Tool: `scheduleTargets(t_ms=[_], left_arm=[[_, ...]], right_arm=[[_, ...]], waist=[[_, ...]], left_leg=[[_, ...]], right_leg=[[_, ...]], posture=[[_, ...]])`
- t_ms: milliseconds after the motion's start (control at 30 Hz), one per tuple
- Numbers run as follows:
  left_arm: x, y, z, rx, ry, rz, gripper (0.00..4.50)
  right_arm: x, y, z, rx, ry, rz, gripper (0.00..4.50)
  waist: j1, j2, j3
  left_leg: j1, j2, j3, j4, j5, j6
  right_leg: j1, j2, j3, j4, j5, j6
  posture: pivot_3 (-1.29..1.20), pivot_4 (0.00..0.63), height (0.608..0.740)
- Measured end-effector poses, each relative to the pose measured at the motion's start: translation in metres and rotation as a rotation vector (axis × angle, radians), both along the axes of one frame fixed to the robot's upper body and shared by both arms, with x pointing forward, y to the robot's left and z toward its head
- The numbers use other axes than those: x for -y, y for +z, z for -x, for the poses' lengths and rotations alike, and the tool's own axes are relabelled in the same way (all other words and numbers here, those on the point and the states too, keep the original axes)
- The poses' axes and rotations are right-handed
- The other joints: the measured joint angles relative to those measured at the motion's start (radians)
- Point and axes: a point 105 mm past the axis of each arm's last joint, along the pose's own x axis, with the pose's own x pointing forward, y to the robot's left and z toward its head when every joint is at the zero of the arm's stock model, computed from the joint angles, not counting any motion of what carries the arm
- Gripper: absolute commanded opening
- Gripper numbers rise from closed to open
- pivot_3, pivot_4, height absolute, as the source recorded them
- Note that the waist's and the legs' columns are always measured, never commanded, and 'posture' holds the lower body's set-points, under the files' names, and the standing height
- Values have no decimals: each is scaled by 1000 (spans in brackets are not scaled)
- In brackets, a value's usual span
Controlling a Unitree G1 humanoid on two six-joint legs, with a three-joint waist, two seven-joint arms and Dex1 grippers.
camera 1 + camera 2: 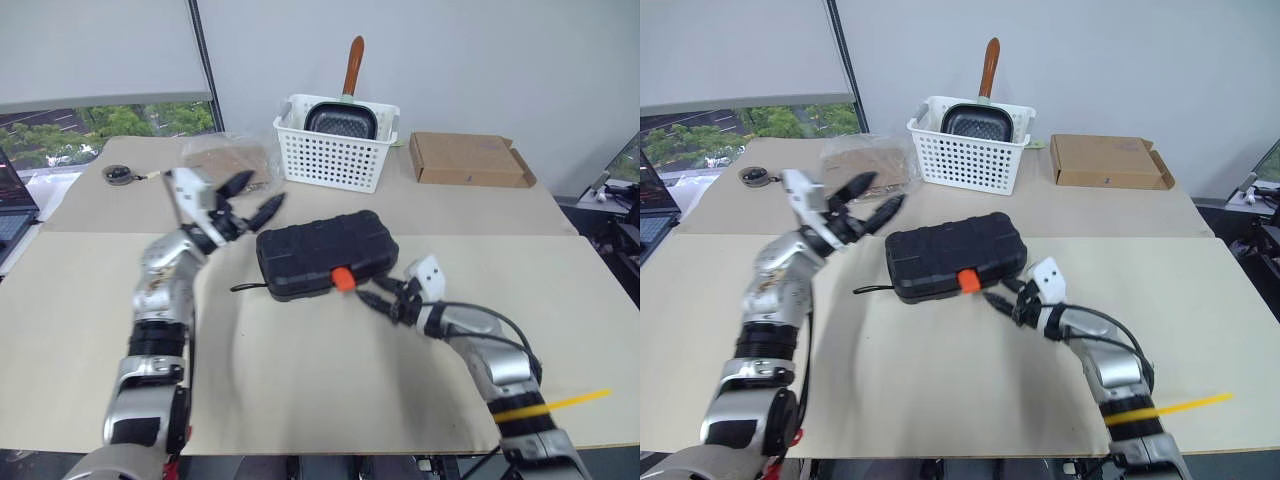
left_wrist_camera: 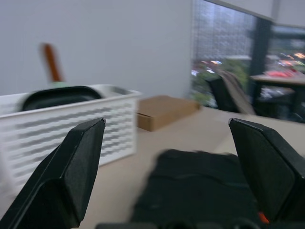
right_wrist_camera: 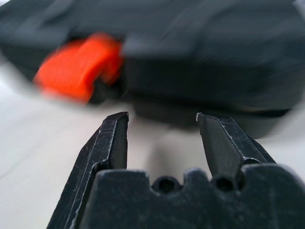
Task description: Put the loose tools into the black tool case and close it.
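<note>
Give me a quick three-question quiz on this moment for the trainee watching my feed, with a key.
1. True or false: the black tool case lies with its lid down on the table.
2. What stands in the white basket? A) a dark pan with a brown handle B) a kettle C) a stack of plates
3. Fill in: the right gripper has its fingers apart, empty, near the case's orange ____.

Key
1. True.
2. A, the pan.
3. Latch. The left gripper is wide open and empty too, raised beside the case's other end.
</note>
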Motion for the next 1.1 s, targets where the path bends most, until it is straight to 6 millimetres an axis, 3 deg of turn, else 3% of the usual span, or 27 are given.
scheduleTargets(t_ms=[133, 233, 300, 433, 567, 700, 733, 867, 1033, 1100], left_arm=[[34, -17, -2, -14, -65, -98, 4423], [54, -38, -4, -50, -84, -206, 4423], [59, -55, -7, -80, -63, -287, 4423], [59, -58, -12, -58, -16, -362, 4423], [60, -63, -21, -115, 60, -344, 3296], [59, -65, -24, -150, 88, -321, 1752], [59, -65, -24, -155, 90, -313, 1366], [61, -66, -24, -180, 91, -287, 27], [60, -66, -23, -192, 97, -272, 27], [60, -67, -23, -200, 101, -262, 27]], right_arm=[[9, 0, -6, 25, -53, 24, 2680], [18, -4, 2, 25, -54, 67, 2680], [21, -4, 16, 26, -23, 115, 2680], [9, 12, 32, 44, 16, 106, 2680], [-15, 33, 42, 77, 51, 52, 1612], [-27, 28, 44, 49, 56, 30, 189], [-28, 28, 44, 48, 54, 28, 5], [-34, 23, 43, 37, 59, 36, 0], [-35, 19, 35, 17, 42, 37, 0], [-38, 8, 36, -23, 57, 66, 0]], waist=[[-3, 0, 0], [-1, 0, 0], [-1, 0, 0], [-2, 0, 0], [2, 1, 0], [0, 1, -1], [0, 2, -1], [2, 2, -2], [1, 2, -2], [1, 2, -2]], left_leg=[[-1, 0, 1, -2, 0, 1], [-2, -1, 1, -2, -2, 3], [-3, -1, 1, -1, -3, 5], [0, -1, 0, -1, -3, 6], [5, 0, -3, 0, -5, 0], [5, 0, -3, 0, -5, -3], [5, 0, -3, 0, -5, -3], [4, -1, -2, 1, -2, 2], [4, -2, -2, 0, 0, 5], [4, -2, -2, 0, 0, 5]], right_leg=[[-1, 0, 0, 0, 2, -3], [-1, -1, 0, -1, 2, -3], [-1, -1, 0, -1, 0, 0], [1, -3, 1, -2, -2, 3], [5, -4, -1, 0, -1, 5], [5, -8, -3, 0, 0, 7], [5, -8, -3, 0, 0, 8], [5, -9, -3, 0, 0, 8], [5, -9, -3, 0, 0, 8], [5, -9, -3, 0, 0, 7]], posture=[[0, 150, 700], [0, 150, 700], [0, 150, 700], [0, 150, 700], [0, 150, 700], [0, 150, 700], [0, 150, 700], [0, 150, 700], [0, 150, 700], [0, 150, 700]])
